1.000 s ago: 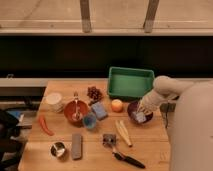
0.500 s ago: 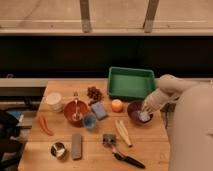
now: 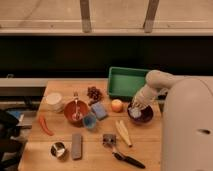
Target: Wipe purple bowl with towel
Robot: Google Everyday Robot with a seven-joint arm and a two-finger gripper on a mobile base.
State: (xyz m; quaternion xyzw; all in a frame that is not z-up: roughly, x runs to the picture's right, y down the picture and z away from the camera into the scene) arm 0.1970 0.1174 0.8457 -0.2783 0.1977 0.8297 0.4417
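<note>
The purple bowl (image 3: 144,116) sits at the right side of the wooden table (image 3: 95,145), just in front of the green tray. A pale towel (image 3: 135,113) lies inside the bowl. My gripper (image 3: 136,106) reaches down from the white arm (image 3: 155,82) into the bowl, right over the towel and touching it.
A green tray (image 3: 126,82) stands behind the bowl. An orange (image 3: 117,105), a blue sponge (image 3: 99,111), a red bowl with a spoon (image 3: 76,110), grapes (image 3: 93,93), a banana (image 3: 123,132), a brush (image 3: 124,158), a can (image 3: 58,149) and a white cup (image 3: 54,100) lie on the table.
The arm has shifted slightly over the bowl, and the towel under the gripper has moved a little inside it.
</note>
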